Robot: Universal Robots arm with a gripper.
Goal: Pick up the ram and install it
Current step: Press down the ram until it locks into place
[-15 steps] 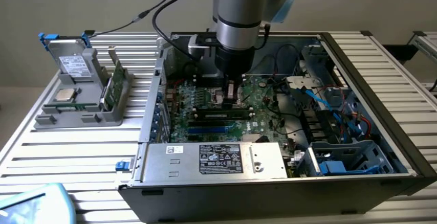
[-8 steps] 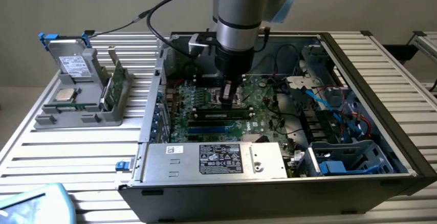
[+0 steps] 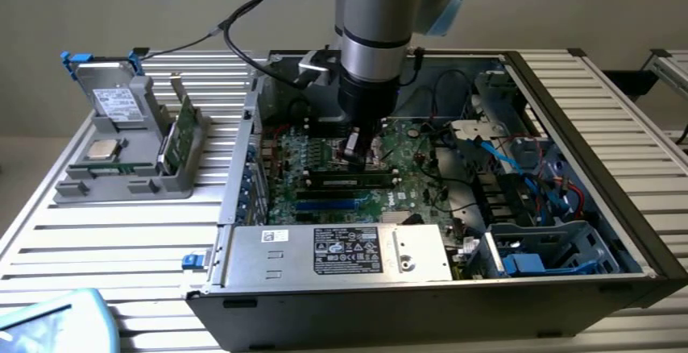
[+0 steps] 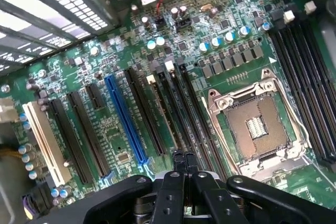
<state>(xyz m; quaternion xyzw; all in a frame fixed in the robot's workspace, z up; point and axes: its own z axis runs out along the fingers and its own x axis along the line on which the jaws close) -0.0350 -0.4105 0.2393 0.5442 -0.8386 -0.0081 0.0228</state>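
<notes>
One open computer case (image 3: 602,232) on the desk (image 3: 108,240) holds the motherboard (image 4: 121,145). The ram (image 3: 350,180) seems to stand in a slot at six o'clock of the claw (image 4: 184,157), whose fingers are pressed together. An off-centre push could leave one end unlatched.

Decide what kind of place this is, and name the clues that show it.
Probably a robotics lab bench for computer assembly: an open PC case on a slatted metal table, a grey parts holder, and the gripper over the motherboard.
</notes>
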